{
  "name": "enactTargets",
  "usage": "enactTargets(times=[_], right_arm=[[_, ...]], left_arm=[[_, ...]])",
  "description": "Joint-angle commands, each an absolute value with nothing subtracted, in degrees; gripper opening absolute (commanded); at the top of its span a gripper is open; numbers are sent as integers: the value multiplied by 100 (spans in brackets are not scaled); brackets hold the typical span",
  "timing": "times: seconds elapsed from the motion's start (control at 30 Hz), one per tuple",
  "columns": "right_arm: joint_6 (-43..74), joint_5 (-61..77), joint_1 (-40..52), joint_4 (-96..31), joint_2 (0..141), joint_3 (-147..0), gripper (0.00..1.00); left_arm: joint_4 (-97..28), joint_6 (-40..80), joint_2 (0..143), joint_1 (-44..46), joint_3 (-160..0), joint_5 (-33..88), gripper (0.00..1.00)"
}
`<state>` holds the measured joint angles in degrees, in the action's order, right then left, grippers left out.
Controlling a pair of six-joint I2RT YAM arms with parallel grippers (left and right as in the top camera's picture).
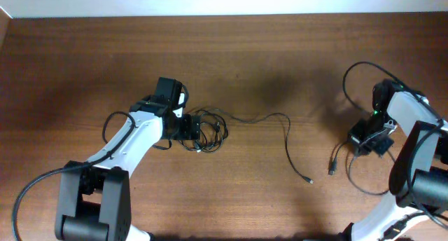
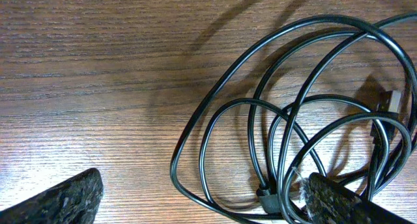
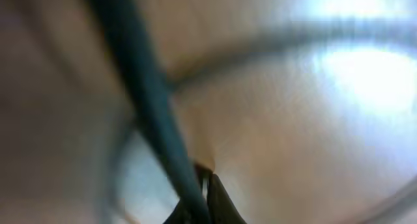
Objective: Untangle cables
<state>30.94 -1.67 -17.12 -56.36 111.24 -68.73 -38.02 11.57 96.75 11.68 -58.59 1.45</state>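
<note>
Overhead, the tangled cables (image 1: 206,129) lie left of centre on the bench (image 1: 84,59), with the left jaws spread wide over them, empty. Right jaws are clamped shut beside a separate cord (image 1: 334,160); whether they pinch it I cannot tell. Closing left across several strands could cinch the tangle tighter.

From where I stand, no writing, label, brand mark or number can be read anywhere, neither on the wooden table (image 1: 84,59) nor on the black cables (image 2: 215,120). The right wrist view is too blurred to make out any mark.
</note>
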Motion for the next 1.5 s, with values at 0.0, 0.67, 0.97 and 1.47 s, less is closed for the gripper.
enactTargets(times=[0.0, 0.67, 0.97, 1.47], right_arm=[[3175, -211, -1772, -4532, 11476, -6744, 4], [1820, -176, -1806, -7900, 11469, -10180, 89], [19, 2064, -1164, -8809, 11472, -10138, 91], [1780, 2060, 1737, -7400, 11472, -10116, 93]], left_arm=[[-3795, 1131, 9664, 1175, -5815, 126, 99], [-3647, 1131, 9664, 1175, -5815, 126, 99], [-3345, 1131, 9664, 1175, -5815, 126, 39], [-3122, 1131, 9721, 1175, -5811, 99, 46]])
